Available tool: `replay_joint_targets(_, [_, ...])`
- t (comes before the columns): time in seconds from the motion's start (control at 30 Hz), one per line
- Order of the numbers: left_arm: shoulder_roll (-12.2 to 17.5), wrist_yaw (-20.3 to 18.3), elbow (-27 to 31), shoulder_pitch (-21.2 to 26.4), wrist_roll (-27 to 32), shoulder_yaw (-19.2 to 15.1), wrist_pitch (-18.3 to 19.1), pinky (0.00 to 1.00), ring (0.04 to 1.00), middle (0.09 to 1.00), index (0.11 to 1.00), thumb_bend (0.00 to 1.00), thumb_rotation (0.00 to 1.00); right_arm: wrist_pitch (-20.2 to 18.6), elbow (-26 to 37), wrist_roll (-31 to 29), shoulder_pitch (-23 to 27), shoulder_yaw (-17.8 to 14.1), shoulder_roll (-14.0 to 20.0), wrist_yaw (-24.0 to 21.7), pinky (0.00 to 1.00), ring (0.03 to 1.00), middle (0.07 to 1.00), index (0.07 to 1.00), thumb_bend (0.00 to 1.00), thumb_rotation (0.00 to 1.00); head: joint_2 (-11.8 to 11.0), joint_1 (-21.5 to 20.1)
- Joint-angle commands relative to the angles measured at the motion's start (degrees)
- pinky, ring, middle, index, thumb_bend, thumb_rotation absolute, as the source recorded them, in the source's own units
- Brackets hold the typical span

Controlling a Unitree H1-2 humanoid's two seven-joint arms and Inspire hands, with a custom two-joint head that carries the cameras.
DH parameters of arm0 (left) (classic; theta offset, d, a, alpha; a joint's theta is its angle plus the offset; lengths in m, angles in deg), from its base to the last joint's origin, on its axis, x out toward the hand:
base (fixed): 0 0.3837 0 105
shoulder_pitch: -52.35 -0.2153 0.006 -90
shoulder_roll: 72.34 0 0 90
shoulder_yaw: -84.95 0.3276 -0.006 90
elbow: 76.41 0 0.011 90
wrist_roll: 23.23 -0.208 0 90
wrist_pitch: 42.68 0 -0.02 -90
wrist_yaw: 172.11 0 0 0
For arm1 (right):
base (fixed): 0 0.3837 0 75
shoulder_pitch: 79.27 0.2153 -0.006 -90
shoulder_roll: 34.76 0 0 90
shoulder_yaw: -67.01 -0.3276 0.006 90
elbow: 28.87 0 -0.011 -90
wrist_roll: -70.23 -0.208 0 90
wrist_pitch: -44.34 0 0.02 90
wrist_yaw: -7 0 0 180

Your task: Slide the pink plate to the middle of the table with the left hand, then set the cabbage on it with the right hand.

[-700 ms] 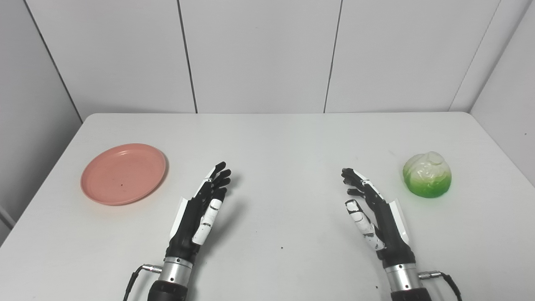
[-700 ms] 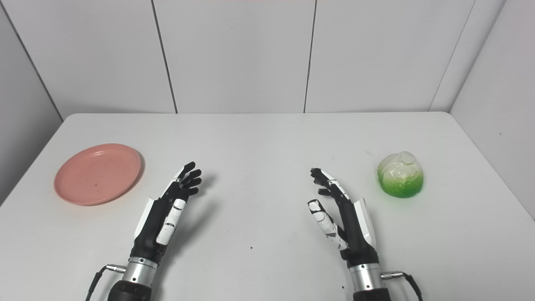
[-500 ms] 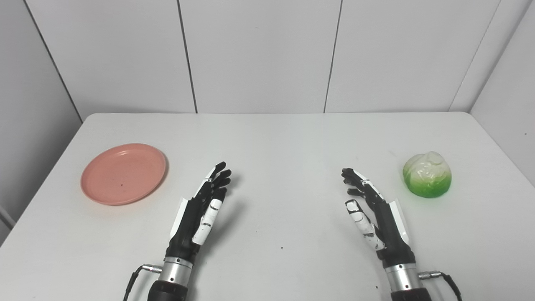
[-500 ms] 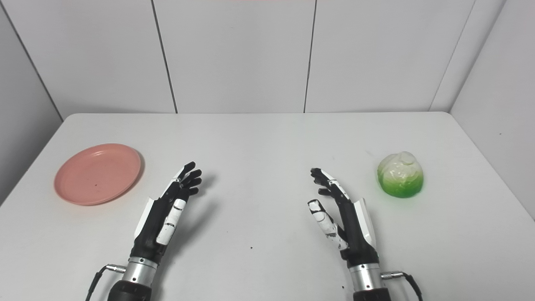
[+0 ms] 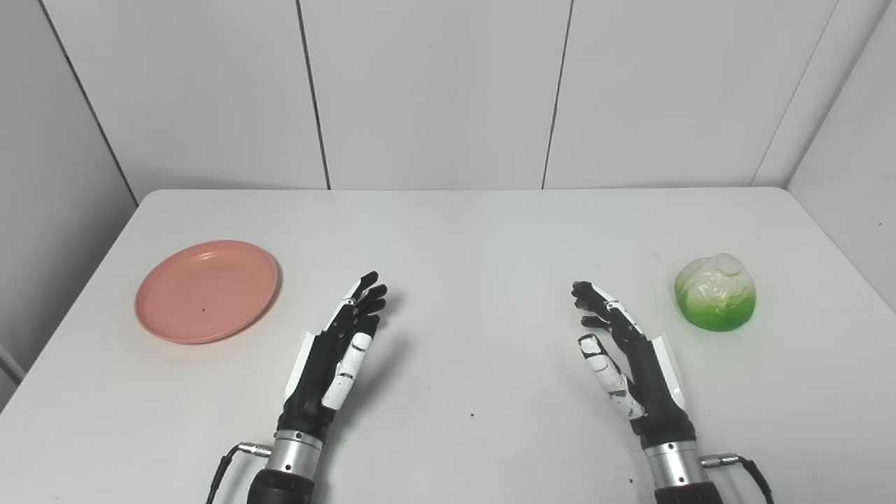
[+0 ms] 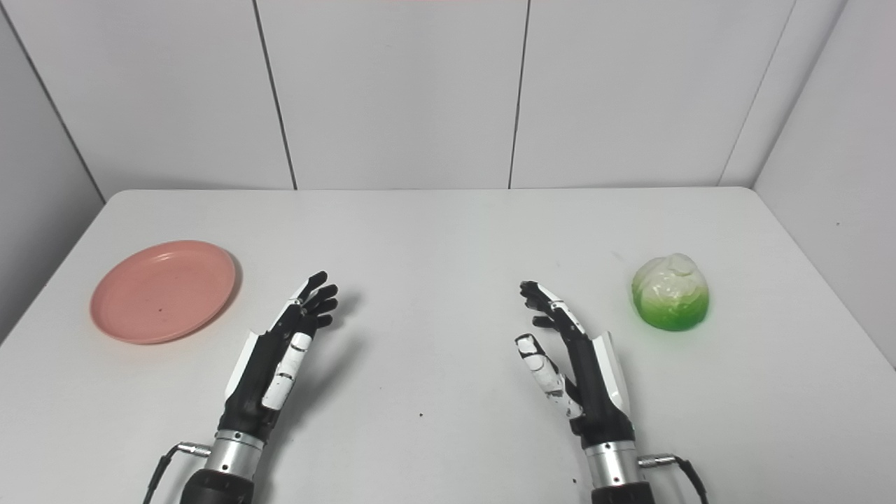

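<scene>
Nothing was done yet: my left hand (image 5: 334, 353) and right hand (image 5: 625, 357) hovered spread and empty; the plate (image 5: 206, 290) sat off to my left hand's left, the cabbage (image 5: 715, 292) beyond my right hand's right.

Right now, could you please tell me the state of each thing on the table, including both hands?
pink plate: upright, empty, on the table's left side.
cabbage: resting on the table's right side, untouched.
left hand: open, holding nothing, apart from the plate.
right hand: open, holding nothing, apart from the cabbage.
</scene>
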Motion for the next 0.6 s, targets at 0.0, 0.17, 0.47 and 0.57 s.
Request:
replay_joint_targets(0.0, [1.01, -0.17, -4.60, -1.67, 0.62, -0.16, -0.25, 0.84, 0.866, 0.886, 0.896, 0.53, 1.00, 0.17, -2.31, -0.39, 0.44, 0.49, -0.66, 0.10, 0.75, 0.808, 0.822, 0.819, 0.33, 1.00, 0.03, 0.06])
replay_joint_targets(0.17, [1.07, -0.07, -4.42, -1.74, 0.19, -0.09, 0.06, 0.84, 0.867, 0.886, 0.897, 0.53, 1.00, -0.07, -1.94, -0.26, 0.33, 0.50, -0.81, 0.16, 0.74, 0.806, 0.820, 0.816, 0.31, 1.00, 0.03, 0.10])
replay_joint_targets(0.47, [1.05, -0.14, -4.85, -1.58, 0.25, 0.00, -0.31, 0.84, 0.867, 0.888, 0.899, 0.54, 1.00, 0.23, -2.30, -0.56, 0.38, 0.44, -0.71, 0.12, 0.74, 0.806, 0.819, 0.816, 0.32, 1.00, -0.56, 0.75])
replay_joint_targets(0.57, [0.79, -0.17, -5.03, -1.53, 0.22, 0.21, -0.15, 0.84, 0.872, 0.893, 0.902, 0.53, 1.00, 0.10, -2.58, -0.53, 0.38, 0.32, -0.33, -0.01, 0.74, 0.809, 0.822, 0.818, 0.33, 1.00, -1.19, 2.44])
